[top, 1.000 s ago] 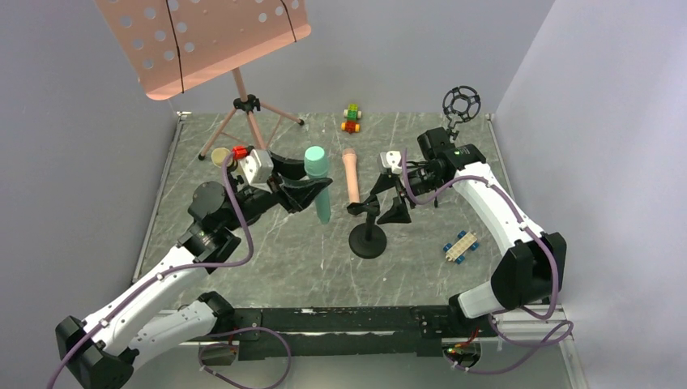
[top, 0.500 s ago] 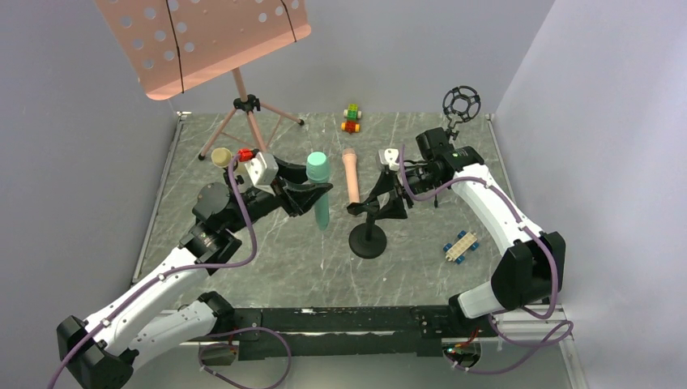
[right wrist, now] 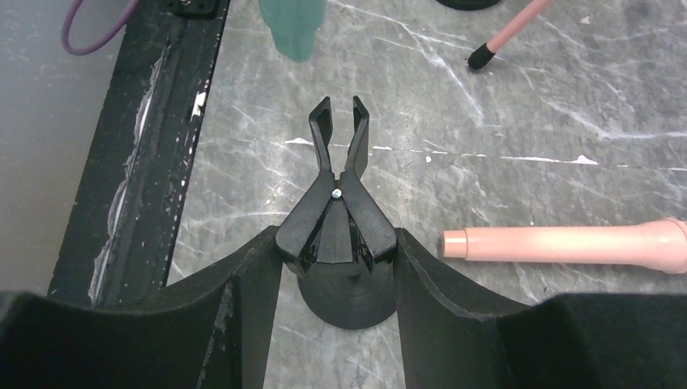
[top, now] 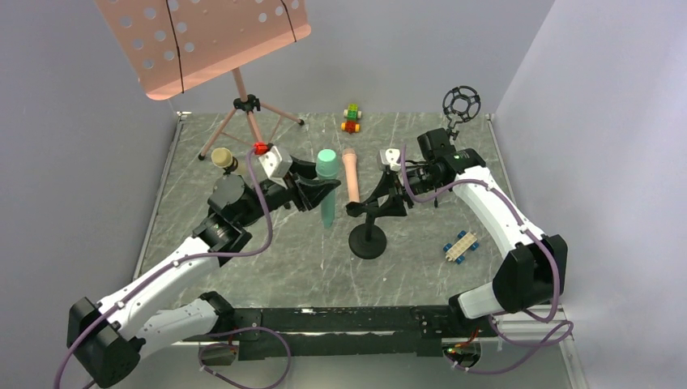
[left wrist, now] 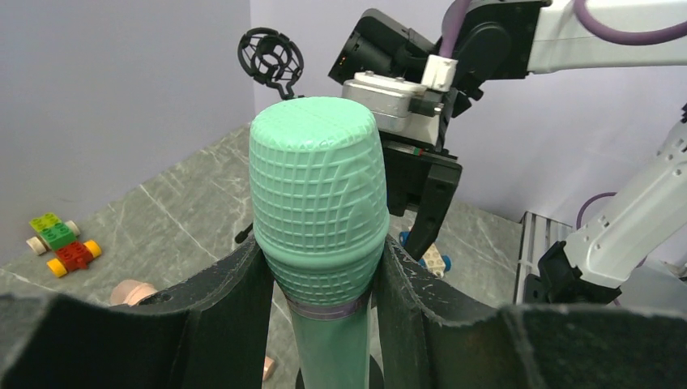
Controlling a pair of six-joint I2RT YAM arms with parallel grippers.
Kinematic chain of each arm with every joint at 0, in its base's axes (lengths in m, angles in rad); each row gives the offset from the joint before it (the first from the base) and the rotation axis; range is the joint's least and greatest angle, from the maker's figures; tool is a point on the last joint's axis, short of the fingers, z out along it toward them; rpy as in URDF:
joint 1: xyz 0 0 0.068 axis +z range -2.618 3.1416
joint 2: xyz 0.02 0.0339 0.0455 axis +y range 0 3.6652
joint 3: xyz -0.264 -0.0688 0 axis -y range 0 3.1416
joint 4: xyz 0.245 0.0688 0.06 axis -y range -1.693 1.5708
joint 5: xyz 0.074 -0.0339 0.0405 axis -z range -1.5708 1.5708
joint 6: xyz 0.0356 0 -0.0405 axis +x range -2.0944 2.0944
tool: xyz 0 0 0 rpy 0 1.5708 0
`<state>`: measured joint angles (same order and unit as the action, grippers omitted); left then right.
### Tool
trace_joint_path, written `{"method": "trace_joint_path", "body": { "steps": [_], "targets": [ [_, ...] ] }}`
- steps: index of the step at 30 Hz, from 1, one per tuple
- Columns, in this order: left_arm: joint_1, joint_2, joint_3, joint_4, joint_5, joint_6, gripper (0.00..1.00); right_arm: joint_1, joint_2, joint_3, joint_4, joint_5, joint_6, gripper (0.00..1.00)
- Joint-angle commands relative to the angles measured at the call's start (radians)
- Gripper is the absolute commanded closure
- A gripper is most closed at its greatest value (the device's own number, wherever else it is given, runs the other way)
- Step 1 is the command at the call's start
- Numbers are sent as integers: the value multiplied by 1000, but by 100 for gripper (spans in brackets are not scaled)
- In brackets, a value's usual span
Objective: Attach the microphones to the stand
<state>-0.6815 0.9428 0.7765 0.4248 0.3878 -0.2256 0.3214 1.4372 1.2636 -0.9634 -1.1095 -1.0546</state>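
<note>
left wrist view: left claw (left wrist: 320,275) part closed, pads clamped on the neck of the teal-green microphone (left wrist: 317,203) just under its head. mic upright, head up; ribbed grid moulding on the head, thin pale band at the neck, body tapering downward. it hangs clear of the worktop (top: 283,251), just left of the stand (right wrist: 334,203).

right wrist view: right claw (right wrist: 336,235) closed against both sides of the black stand's clip block. the clip's two prongs point toward the teal tail, which hangs near them, not touching. salmon pink microphone (right wrist: 559,243) lies flat just beside the stand, narrow tail toward it, close behind the clip.

top external view, near to far: blue-and-white brick car (top: 460,245) right of the stand's round base. pale yellow microphone (top: 220,157) at far left, partly hidden by the left arm, near a tripod foot of the pink music stand (top: 202,40). red-green brick car (top: 351,118) at the far edge. black ring mount (top: 460,102) in the far right corner.
</note>
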Motion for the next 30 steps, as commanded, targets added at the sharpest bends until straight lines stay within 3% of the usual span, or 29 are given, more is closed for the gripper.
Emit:
{"method": "trace_joint_path", "body": {
  "steps": [1, 5, 10, 13, 18, 20, 24, 30],
  "targets": [
    [-3, 54, 80, 115, 17, 2, 98, 5, -30, -19, 15, -20, -15, 79],
    [-3, 106, 114, 139, 26, 3, 98, 4, -25, -12, 0, -25, -27, 88],
    [-4, 120, 124, 133, 27, 9, 98, 4, -18, -6, -9, -30, -35, 90],
    [-3, 115, 121, 124, 26, 12, 98, 5, -18, -7, -16, -32, -48, 74],
    [-4, 81, 99, 107, 19, 16, 98, 6, -17, -4, -13, -35, -52, 34],
    [-3, 62, 82, 102, 18, 15, 98, 8, -12, 1, -15, -34, -56, 24],
    [-3, 22, 56, 91, 16, 14, 98, 12, -6, 10, -14, -30, -55, 15],
    [-3, -12, 30, 81, 10, 15, 98, 24, 15, 28, -11, -20, -34, 22]
  ]
}}
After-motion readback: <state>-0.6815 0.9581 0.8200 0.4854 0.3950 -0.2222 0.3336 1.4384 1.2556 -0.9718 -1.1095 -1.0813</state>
